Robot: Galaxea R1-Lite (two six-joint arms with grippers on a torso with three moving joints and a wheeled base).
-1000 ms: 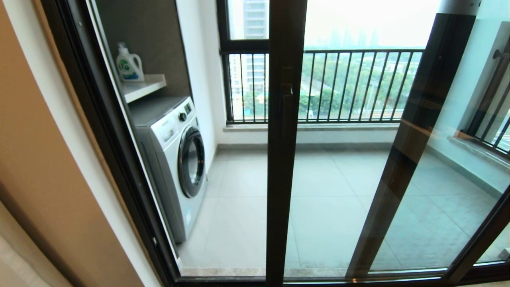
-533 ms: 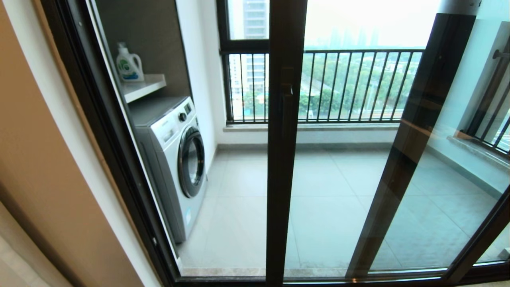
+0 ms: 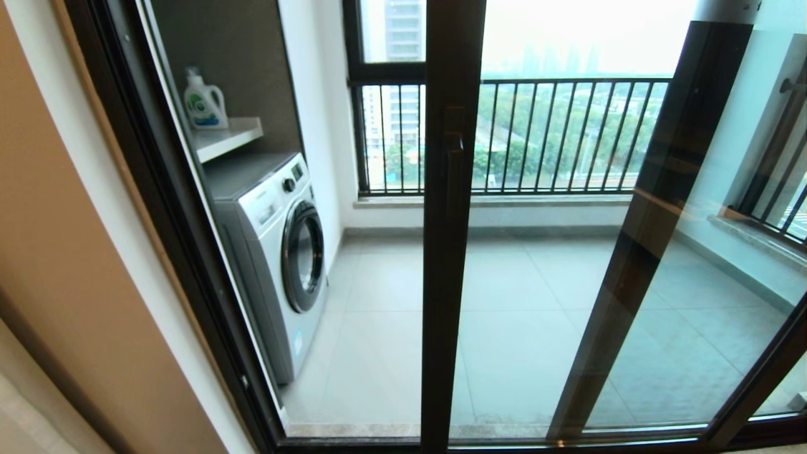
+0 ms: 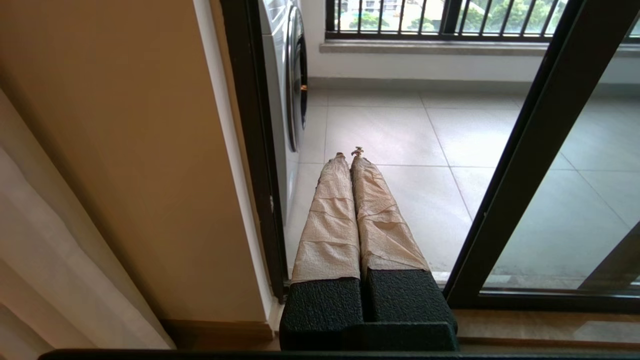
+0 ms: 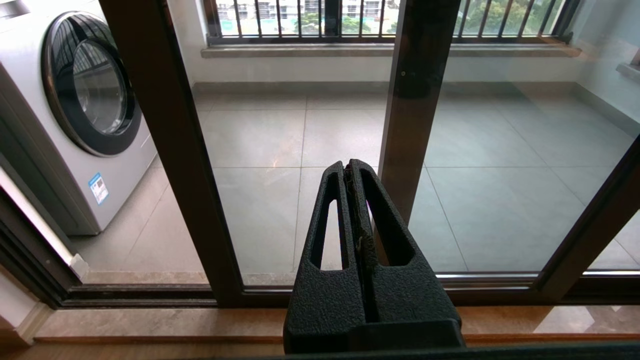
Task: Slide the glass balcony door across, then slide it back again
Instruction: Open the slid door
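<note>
The glass balcony door (image 3: pixel 536 302) stands partly slid to the right, its dark edge post (image 3: pixel 451 284) in the middle of the head view with the long bar handle (image 3: pixel 452 176) on it. Left of the post the doorway is open. Neither gripper shows in the head view. My left gripper (image 4: pixel 349 152), its fingers wrapped in beige tape, is shut and empty, held low before the open gap, with the door post (image 4: pixel 525 165) beside it. My right gripper (image 5: pixel 348 165) is black, shut and empty, low in front of the door glass, to one side of the door post (image 5: pixel 170 150).
A white washing machine (image 3: pixel 277 252) stands just inside the balcony at the left, with a detergent bottle (image 3: pixel 203 101) on a shelf above. A second dark-framed glass panel (image 3: pixel 656 221) overlaps behind the door. A beige wall (image 4: pixel 125 150) borders the doorway. A black railing (image 3: pixel 567 132) closes the balcony.
</note>
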